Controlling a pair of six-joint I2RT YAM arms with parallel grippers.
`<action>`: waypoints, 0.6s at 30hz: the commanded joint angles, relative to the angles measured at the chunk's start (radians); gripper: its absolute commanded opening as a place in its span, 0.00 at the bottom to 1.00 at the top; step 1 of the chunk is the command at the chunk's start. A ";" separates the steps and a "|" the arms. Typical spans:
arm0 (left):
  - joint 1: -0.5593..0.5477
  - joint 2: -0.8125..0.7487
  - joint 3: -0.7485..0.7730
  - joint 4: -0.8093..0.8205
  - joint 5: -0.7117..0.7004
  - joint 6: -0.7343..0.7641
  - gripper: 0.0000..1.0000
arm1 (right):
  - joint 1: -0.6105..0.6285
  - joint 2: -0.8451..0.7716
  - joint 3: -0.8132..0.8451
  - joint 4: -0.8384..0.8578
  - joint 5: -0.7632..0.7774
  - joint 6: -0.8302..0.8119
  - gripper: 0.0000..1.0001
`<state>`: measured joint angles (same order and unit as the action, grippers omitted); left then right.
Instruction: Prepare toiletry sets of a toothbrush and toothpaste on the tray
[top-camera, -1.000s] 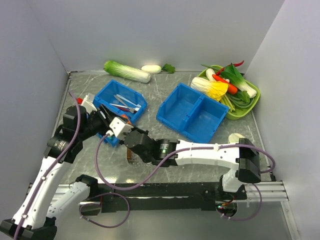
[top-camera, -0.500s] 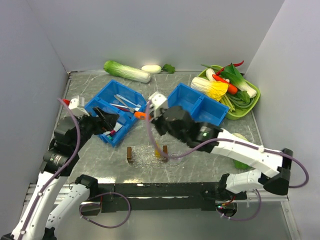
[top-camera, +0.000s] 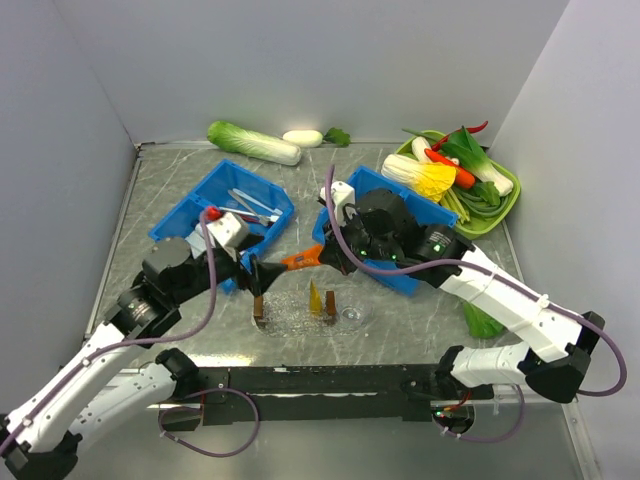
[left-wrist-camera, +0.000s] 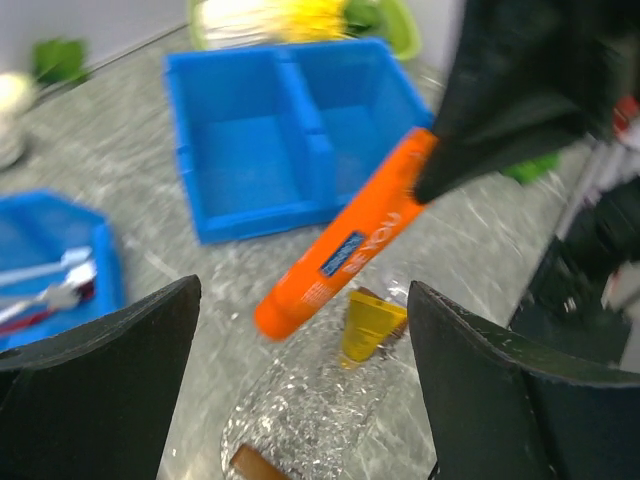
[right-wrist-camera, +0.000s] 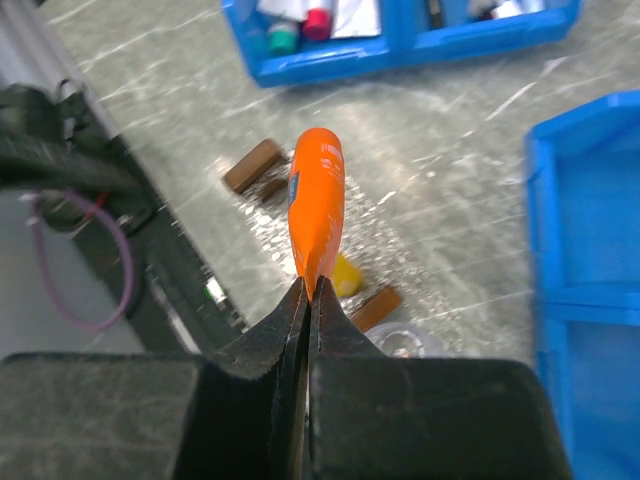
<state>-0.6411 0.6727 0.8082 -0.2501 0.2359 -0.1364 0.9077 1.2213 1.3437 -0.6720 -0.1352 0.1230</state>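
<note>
My right gripper is shut on the flat crimped end of an orange toothpaste tube and holds it tilted above the clear oval tray. A yellow tube stands on the tray. In the right wrist view the gripper pinches the orange tube over the tray. My left gripper is open, close to the tube's cap end and apart from it. The left wrist view shows the tube, the yellow tube and the tray. Pale toothbrushes lie in the left blue bin.
A two-compartment blue bin stands right of the tray. A green tray of vegetables is at the back right, and a cabbage at the back wall. A small clear round piece lies by the tray's brown right handle.
My right gripper took the orange tube from the left bin and has carried it over the tray. My left gripper has left the bin and swung right toward the tube's cap end.
</note>
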 joint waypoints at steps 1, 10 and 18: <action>-0.092 0.042 0.005 0.092 0.095 0.190 0.89 | -0.018 0.001 0.084 -0.037 -0.136 0.032 0.00; -0.232 0.152 0.014 0.061 0.053 0.265 0.93 | -0.032 0.046 0.126 -0.063 -0.280 0.058 0.00; -0.409 0.177 -0.036 0.098 -0.291 0.326 0.62 | -0.064 0.087 0.167 -0.100 -0.342 0.093 0.00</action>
<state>-0.9882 0.8421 0.7925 -0.2050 0.1341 0.1318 0.8684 1.2919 1.4467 -0.7734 -0.4202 0.1822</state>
